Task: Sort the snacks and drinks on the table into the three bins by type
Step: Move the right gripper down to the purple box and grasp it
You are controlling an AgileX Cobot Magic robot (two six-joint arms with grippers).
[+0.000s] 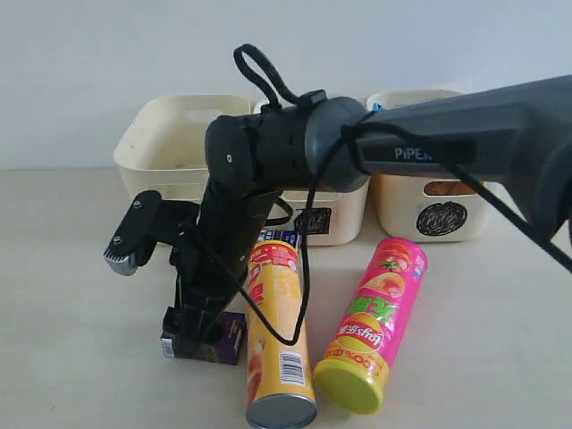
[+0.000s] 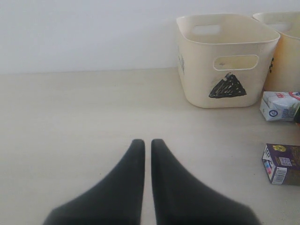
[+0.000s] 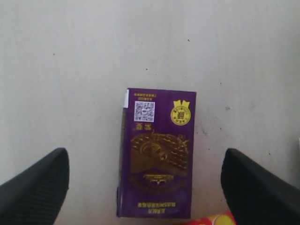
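A dark purple drink carton (image 3: 157, 154) lies flat on the table (image 1: 71, 340), straight below my right gripper (image 3: 145, 164). That gripper is open wide, with a finger on either side of the carton and apart from it. In the exterior view the right arm reaches across and down to the same purple carton (image 1: 219, 338). A yellow chip tube (image 1: 277, 340) and a pink chip tube (image 1: 375, 322) lie beside it. A white and blue carton (image 2: 280, 105) lies near the triangle bin (image 2: 225, 61). My left gripper (image 2: 147, 143) is shut and empty, well up over bare table.
Three cream bins stand along the back: the left bin (image 1: 179, 134), the square-marked bin (image 1: 313, 219) and the circle-marked bin (image 1: 442, 214). Something orange shows through the circle bin's slot. The right arm's black cable hangs down across the yellow tube.
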